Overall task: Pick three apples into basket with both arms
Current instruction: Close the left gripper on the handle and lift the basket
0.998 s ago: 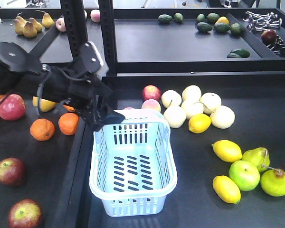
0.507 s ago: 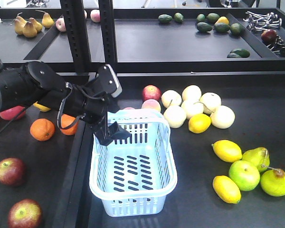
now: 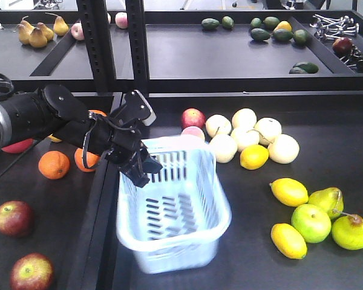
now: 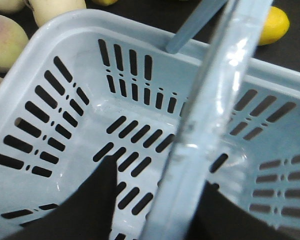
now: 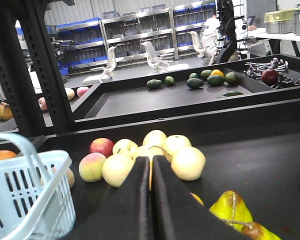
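Basket [image 3: 221, 205] empty, 0 of 3 apples [image 3: 12, 217] in; left claw [image 3: 142, 172] grips its handle [image 4: 200, 115]; right claw [image 5: 151, 167] pinched closed, holding nothing.

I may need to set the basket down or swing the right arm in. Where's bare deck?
Bare deck runs between the basket and the lemons, widening toward the front edge. The upper tray is open between the frame posts and avocados. Crowded: pale fruit right behind the basket, and the far right edge.
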Robot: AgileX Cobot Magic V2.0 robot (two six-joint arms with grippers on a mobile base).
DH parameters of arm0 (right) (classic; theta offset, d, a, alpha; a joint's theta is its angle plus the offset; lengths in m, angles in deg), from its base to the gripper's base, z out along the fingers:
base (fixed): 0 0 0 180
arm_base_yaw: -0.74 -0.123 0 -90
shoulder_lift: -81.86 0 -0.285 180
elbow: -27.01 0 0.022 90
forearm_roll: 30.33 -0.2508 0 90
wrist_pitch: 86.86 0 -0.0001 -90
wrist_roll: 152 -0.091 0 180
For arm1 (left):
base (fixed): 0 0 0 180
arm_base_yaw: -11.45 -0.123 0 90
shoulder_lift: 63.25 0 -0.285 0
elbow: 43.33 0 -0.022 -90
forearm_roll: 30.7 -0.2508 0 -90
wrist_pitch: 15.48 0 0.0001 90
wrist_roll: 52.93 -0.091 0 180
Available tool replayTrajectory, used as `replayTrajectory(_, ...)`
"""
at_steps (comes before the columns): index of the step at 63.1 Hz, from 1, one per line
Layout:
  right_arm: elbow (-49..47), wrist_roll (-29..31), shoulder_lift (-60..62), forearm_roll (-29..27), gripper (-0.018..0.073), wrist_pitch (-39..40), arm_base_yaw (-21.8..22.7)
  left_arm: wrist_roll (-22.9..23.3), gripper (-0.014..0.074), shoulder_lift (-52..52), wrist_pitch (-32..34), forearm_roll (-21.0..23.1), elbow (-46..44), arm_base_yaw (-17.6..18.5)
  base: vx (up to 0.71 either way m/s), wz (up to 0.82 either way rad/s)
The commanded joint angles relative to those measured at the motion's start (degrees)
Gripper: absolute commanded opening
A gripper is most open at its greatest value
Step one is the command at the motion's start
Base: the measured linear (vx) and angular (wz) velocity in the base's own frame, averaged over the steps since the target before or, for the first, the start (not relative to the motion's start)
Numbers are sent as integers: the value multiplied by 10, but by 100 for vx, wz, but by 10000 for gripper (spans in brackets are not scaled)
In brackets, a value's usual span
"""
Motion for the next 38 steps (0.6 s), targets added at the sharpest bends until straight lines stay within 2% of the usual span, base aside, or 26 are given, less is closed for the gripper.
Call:
replayTrajectory(1, 8, 2, 7, 7, -4, 44, 4, 24, -9, -41, -12, 28, -19, 4, 0, 0)
replayTrajectory(5, 8, 2, 7, 7, -4, 44, 4, 27, -8, -53, -30, 28, -19, 4, 0, 0)
replayTrajectory(10, 8, 2, 7, 7, -4, 44, 4, 53, -8, -75, -47, 28, -19, 4, 0, 0)
replayTrajectory(30, 8, 2, 7, 7, -4, 44, 4, 241, -8, -217, -82, 26, -18, 4, 0, 0)
replayTrajectory(38, 8, 2, 7, 7, -4, 44, 4, 328, -8, -277, -109, -4, -16, 4, 0, 0)
